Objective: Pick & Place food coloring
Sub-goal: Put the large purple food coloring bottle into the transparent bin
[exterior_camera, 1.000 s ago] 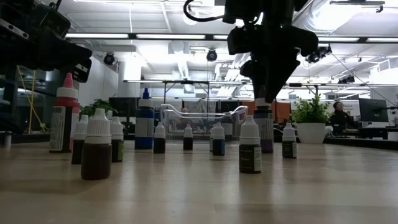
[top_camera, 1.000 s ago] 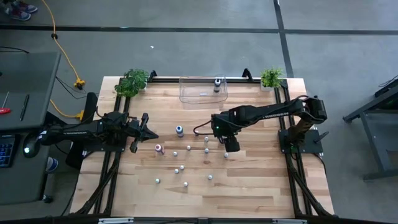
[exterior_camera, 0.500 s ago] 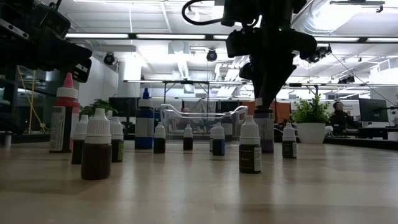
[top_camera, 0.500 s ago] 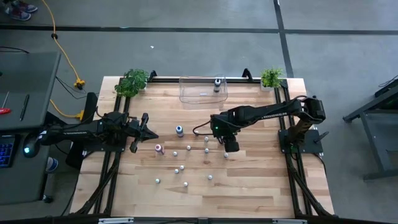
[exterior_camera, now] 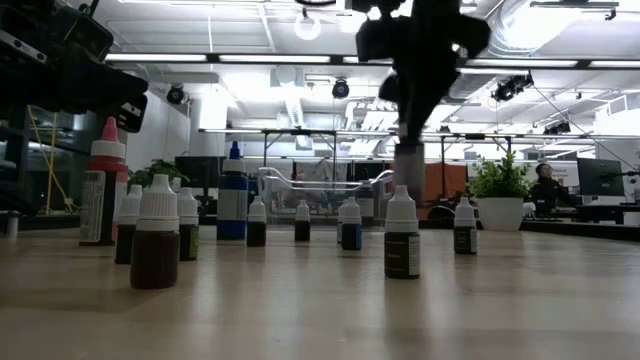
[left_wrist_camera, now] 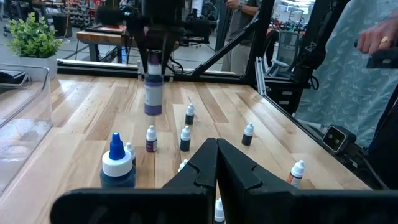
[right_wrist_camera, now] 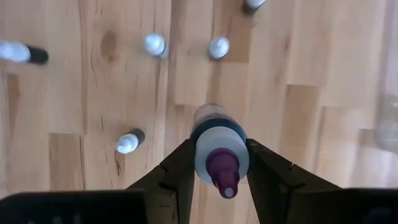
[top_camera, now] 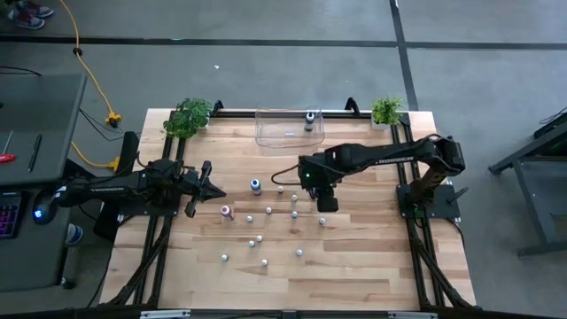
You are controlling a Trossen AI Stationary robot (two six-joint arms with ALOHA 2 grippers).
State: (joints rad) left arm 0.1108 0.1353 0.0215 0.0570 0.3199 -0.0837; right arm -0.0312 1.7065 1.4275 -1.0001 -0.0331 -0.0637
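The wooden bench (top_camera: 354,257) carried a clear bin (top_camera: 290,127) at its far edge, with one bottle inside, and a potted plant (top_camera: 187,115) at each far corner. Scattered across the middle stood the food coloring (top_camera: 266,213): a blue bottle (top_camera: 255,185), a pink-capped bottle (top_camera: 226,212) and many small white-capped ones.

The right end effector (right_wrist_camera: 216,163) was above them, partly closed on the cap end of a purple bottle (right_wrist_camera: 216,146). The left wrist view showed that bottle hanging clear of the bench, with small bottles all around beneath it; from overhead the arm hid it.

The left end effector (left_wrist_camera: 216,163) hovered near the left side, fingers pressed together and empty.

Only the left wrist view showed a person's hand (left_wrist_camera: 375,40) beyond the bench.
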